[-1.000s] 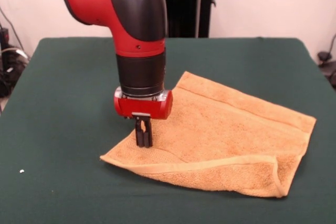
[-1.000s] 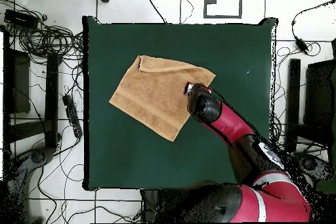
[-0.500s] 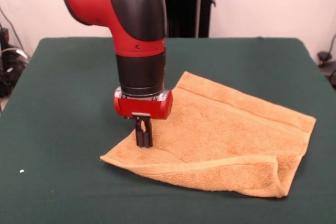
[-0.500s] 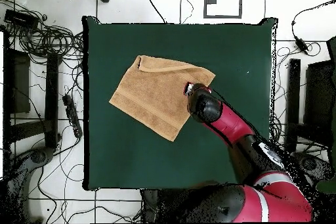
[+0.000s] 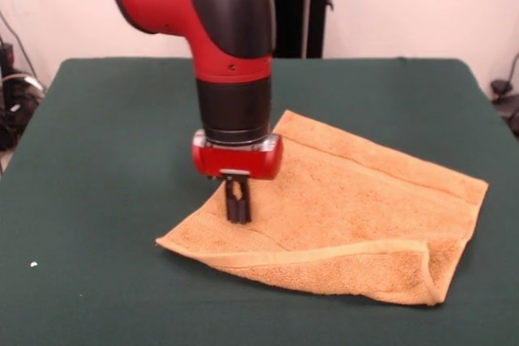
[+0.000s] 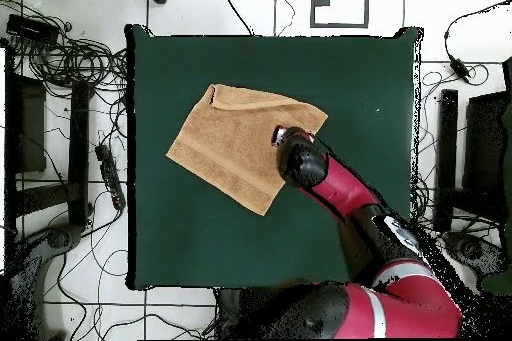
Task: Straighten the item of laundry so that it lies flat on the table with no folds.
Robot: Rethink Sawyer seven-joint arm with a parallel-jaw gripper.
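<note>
— How many towels, and where?

— One golden-orange towel [image 5: 340, 216], spread askew on the green table [image 5: 97, 160], with one edge doubled over into a fold along its side.

— And your gripper?

— One gripper [image 5: 238, 210], fingers drawn narrow together, tips down on the towel near its corner. From overhead my own arm [image 6: 335, 189] hides it; whether cloth is pinched, I cannot tell.
</note>
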